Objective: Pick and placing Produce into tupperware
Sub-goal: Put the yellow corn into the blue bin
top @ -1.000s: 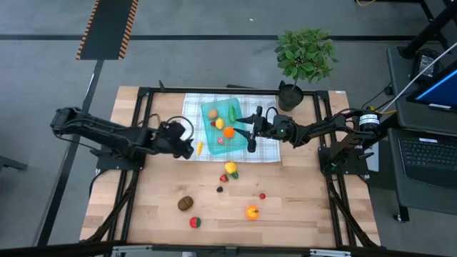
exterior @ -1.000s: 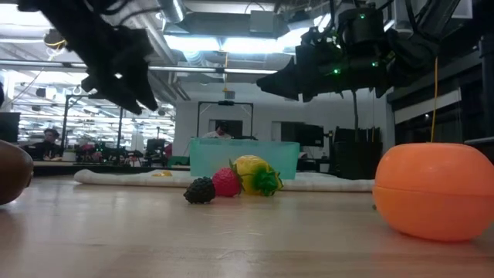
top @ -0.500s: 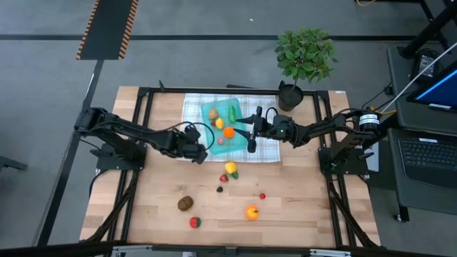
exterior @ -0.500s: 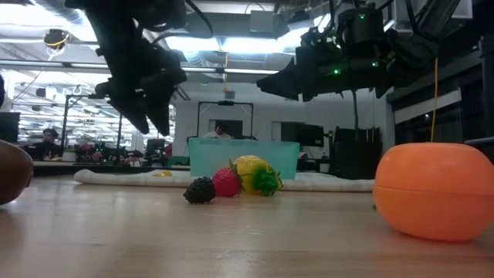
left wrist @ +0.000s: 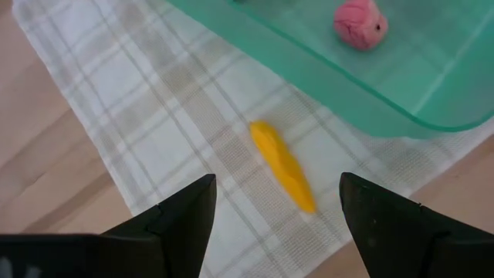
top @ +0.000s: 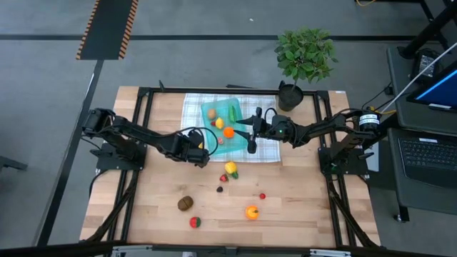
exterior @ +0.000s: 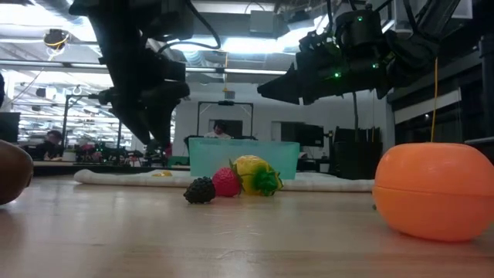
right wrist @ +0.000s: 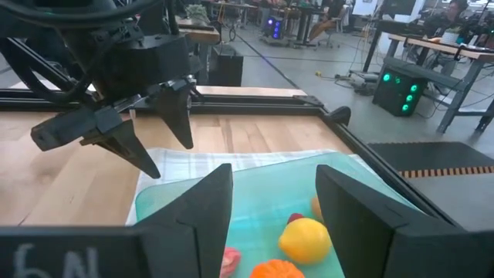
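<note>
While your left gripper (left wrist: 279, 202) hangs spread above the yellow piece (left wrist: 282, 165) beside the tupperware (left wrist: 401, 77), you hold still; right gripper (right wrist: 266, 199) waits apart

This is a robotics lab or workshop set in a large open industrial hall. A wooden table (top: 143, 214) in a black metal frame stands on grey concrete floor with hazard-striped tape (top: 107, 28), and a laptop (top: 427, 153) sits on a stand to its right. Beyond the table are ceiling strip lights (exterior: 208, 42), rows of desks (right wrist: 440, 54) and seated people (exterior: 51, 143).
</note>
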You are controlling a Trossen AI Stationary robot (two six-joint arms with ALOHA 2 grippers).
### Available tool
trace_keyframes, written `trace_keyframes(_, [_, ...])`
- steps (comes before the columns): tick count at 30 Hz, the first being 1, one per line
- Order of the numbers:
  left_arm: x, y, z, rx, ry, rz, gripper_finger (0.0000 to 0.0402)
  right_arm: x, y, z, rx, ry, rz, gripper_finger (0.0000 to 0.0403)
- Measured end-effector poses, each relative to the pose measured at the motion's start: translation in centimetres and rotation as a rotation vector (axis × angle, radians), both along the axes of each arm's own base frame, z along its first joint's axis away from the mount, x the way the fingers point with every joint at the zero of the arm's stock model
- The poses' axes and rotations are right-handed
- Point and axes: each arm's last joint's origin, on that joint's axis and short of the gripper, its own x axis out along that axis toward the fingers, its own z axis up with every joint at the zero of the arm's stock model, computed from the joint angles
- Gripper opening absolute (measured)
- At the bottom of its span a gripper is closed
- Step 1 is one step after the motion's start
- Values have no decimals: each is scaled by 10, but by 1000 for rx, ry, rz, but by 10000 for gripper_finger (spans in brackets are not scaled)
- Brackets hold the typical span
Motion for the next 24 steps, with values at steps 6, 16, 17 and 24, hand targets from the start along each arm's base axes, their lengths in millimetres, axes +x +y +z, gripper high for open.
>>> trace_keyframes(6, [0,1,0,-7,-29,50,266,0,0,0,0,0,0,189])
trace_keyframes(16, [3,1,1,-14,-70,63,266,0,0,0,1,1,0,189])
trace_keyframes(17, [4,0,1,-15,-72,63,266,0,0,0,1,1,0,189])
trace_keyframes(24, [8,0,-6,-39,-72,68,266,0,0,0,2,4,1,189])
